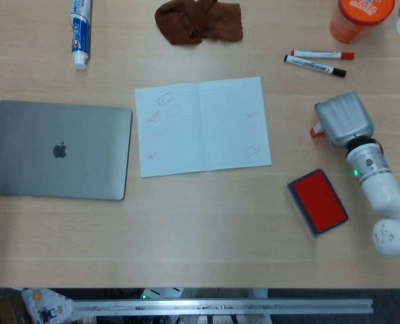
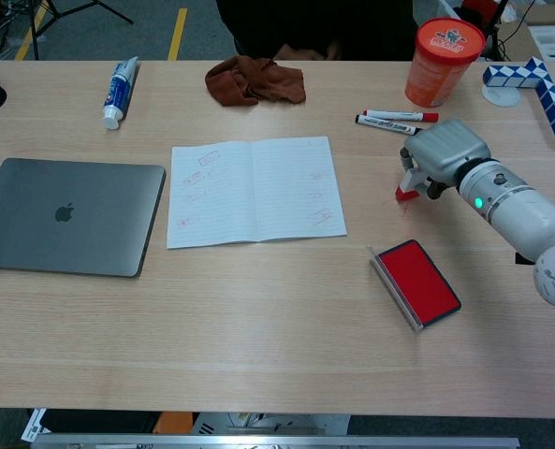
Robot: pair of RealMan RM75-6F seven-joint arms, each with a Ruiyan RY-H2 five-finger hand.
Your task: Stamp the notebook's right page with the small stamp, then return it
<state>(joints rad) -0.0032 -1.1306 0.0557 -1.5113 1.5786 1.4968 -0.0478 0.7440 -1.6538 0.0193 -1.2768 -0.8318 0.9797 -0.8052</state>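
Chest view: right hand [image 2: 443,154] pinching small stamp [image 2: 406,188], low over bare table [image 2: 258,309] right of notebook [image 2: 254,191], beyond red ink pad [image 2: 417,283]. Right page carrying faint stamp marks [image 2: 320,217]; stamping judged done, set-down remaining. Ink pad open, tray showing red surface only. Orange tub [image 2: 439,61] lidded, contents hidden. Left hand absent from both views.
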